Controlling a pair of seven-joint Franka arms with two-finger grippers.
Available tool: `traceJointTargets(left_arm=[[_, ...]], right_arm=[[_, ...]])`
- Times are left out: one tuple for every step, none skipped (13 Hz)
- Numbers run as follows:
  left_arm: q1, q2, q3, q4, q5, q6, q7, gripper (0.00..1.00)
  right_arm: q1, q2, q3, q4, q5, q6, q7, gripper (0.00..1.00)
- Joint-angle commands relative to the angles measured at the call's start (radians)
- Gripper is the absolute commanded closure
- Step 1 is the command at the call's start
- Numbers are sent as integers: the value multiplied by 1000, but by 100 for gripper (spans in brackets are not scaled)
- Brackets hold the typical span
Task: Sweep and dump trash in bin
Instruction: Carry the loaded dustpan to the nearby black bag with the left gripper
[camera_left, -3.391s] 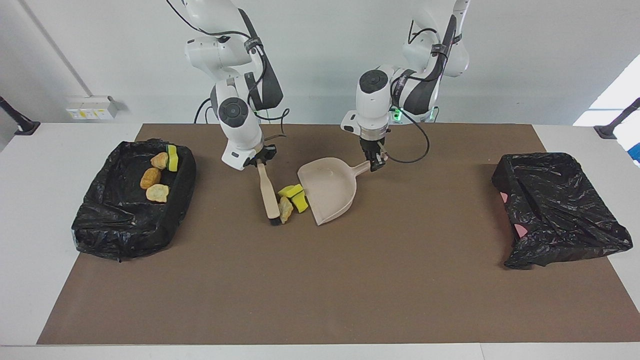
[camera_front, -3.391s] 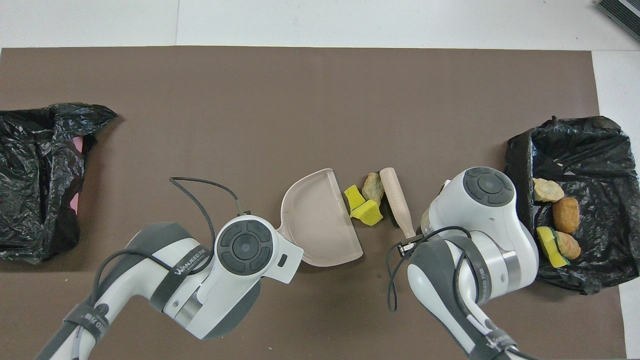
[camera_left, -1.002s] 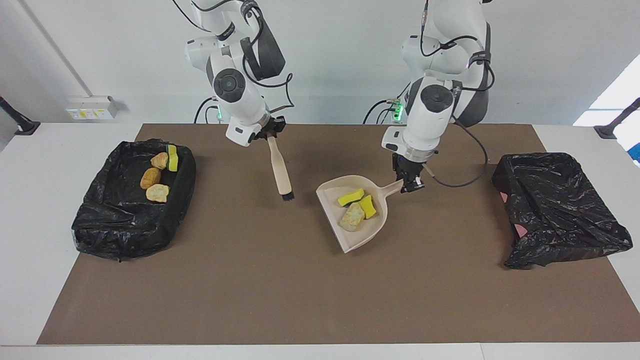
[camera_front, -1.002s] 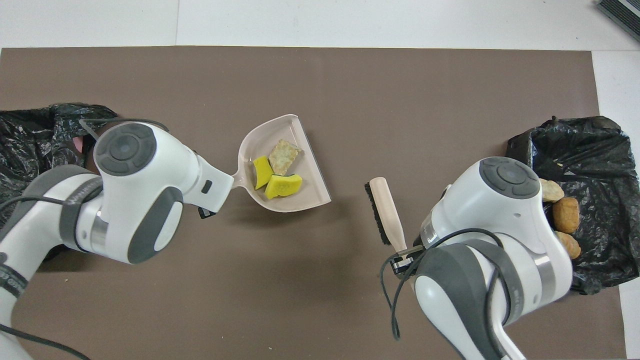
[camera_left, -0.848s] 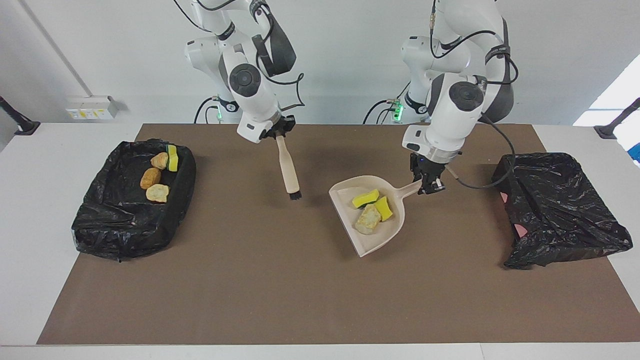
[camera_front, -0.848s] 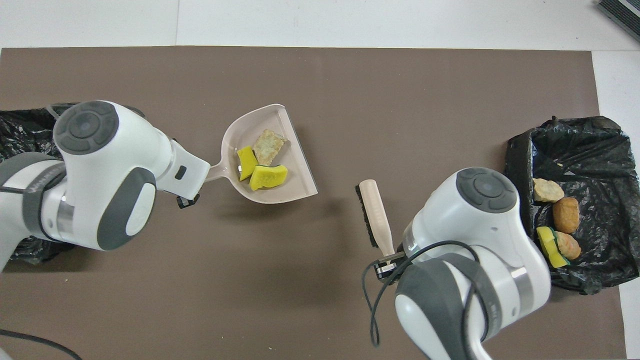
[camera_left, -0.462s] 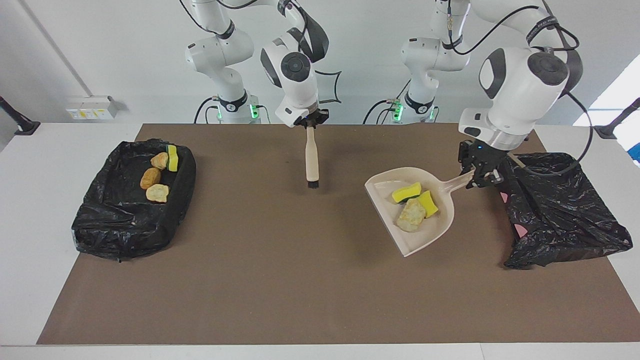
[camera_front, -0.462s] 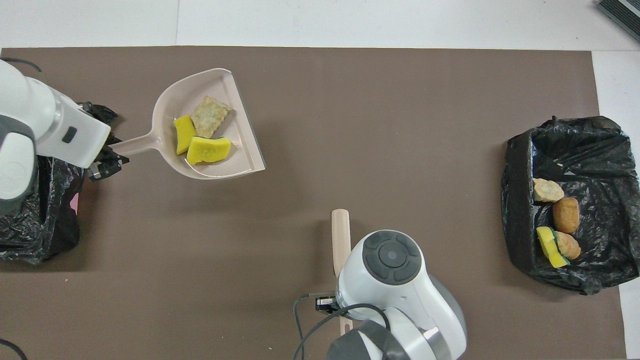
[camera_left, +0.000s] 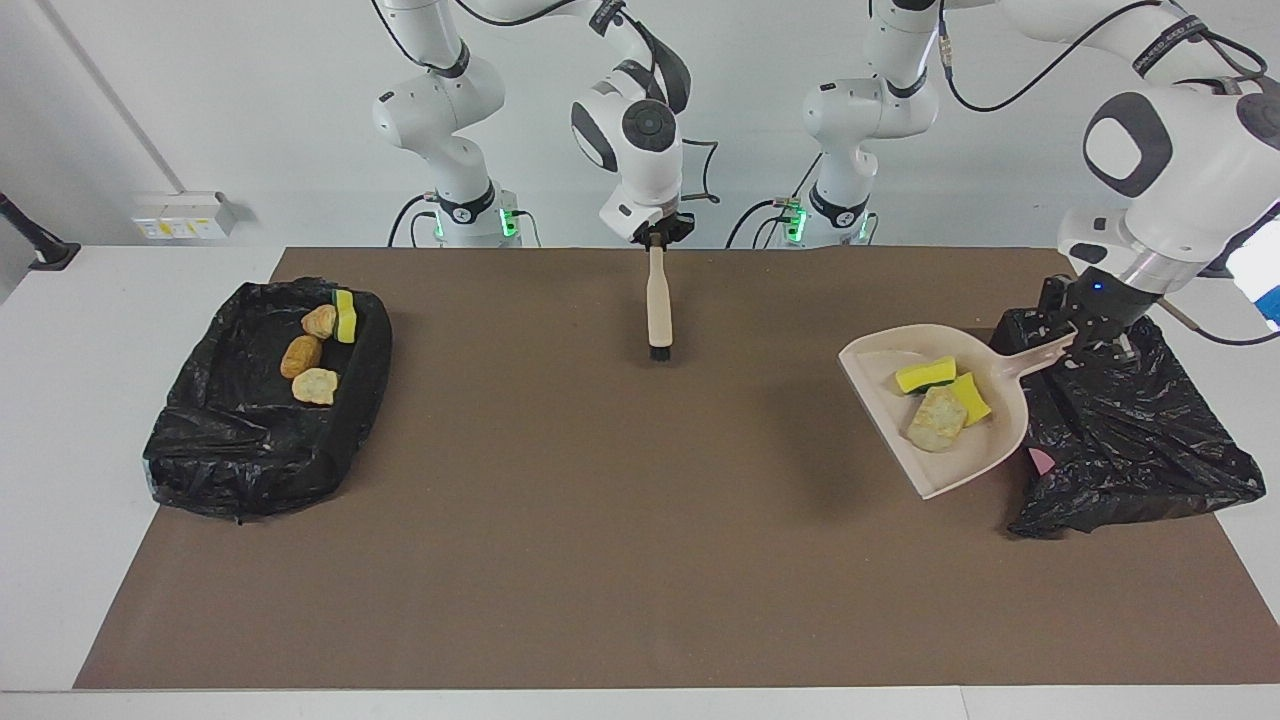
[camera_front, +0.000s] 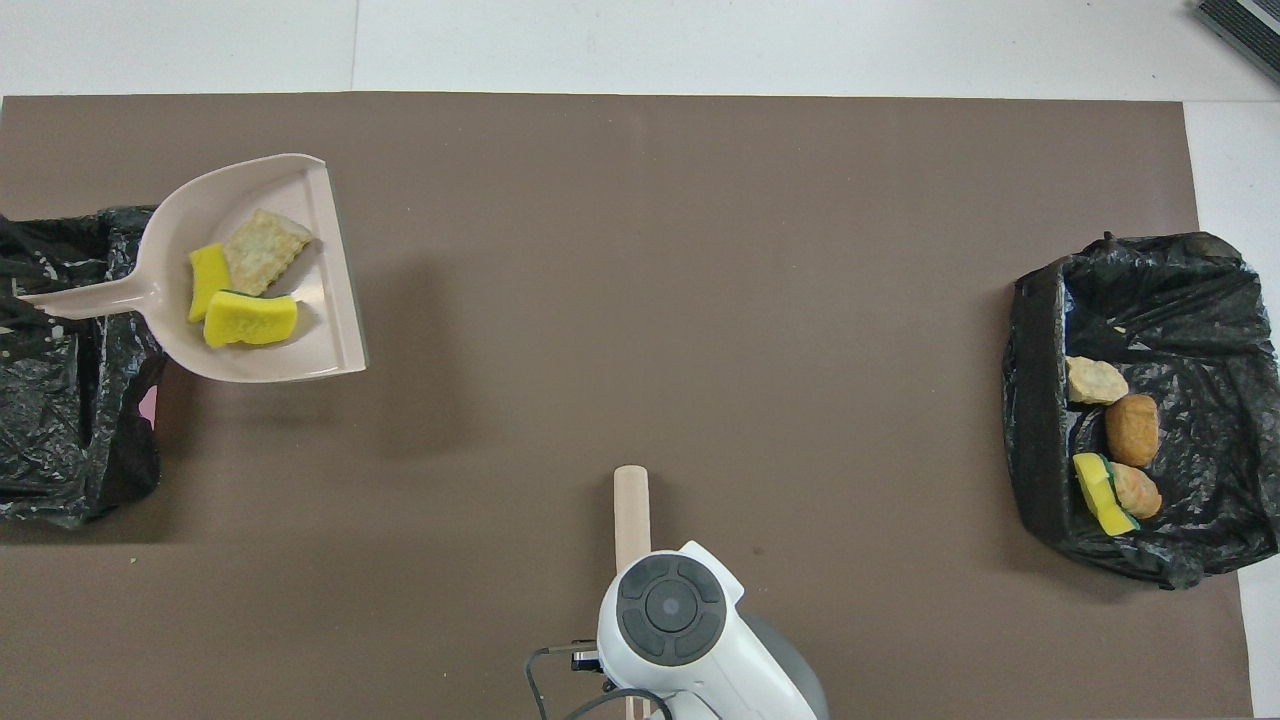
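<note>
My left gripper (camera_left: 1078, 338) is shut on the handle of the beige dustpan (camera_left: 960, 465), which hangs level in the air. The pan is over the mat at the edge of the black-bagged bin (camera_left: 1130, 430) at the left arm's end, and its handle is over that bin. Three pieces of trash lie in the dustpan (camera_front: 290, 190): two yellow sponge wedges (camera_left: 925, 374) (camera_front: 250, 318) and a tan bread-like piece (camera_left: 937, 419) (camera_front: 262, 250). My right gripper (camera_left: 658, 238) is shut on the beige hand brush (camera_left: 659, 310), which hangs bristles down over the mat's edge nearest the robots.
A second black-bagged bin (camera_left: 240, 450) (camera_front: 1180, 300) stands at the right arm's end and holds several pieces: bread lumps (camera_left: 300, 355) and a yellow sponge (camera_left: 345, 315). The brown mat (camera_left: 600, 560) covers most of the white table.
The left arm has carried the loaded dustpan from the mat's middle to the bin at its own end. The right arm has lifted the brush and drawn it back toward the robots.
</note>
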Motion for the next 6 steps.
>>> traceJointTargets(left_arm=[[117,12,-11,37,-6,-14,193,100],[169,12,-11,37,-4,-12,250,100],[225,14,-11,43,11,-13,310,100],[263,15,-11,49,26,-12,357,100],[289,17,-9,61,43,-15,394,100],[340,32,-11,91,61,-17,443,100]], right_arm=[[-2,13,-5,-29,16,40,-53,100],[1,13,-5,-33,16,64,-44,100],[0,13,-5,-36,16,71,-45,100],[0,21,-5,-47,16,86,-51,100],[3,39,-5,-55,16,133,-41,100],[3,49,-5,-55,14,170,-39,100]])
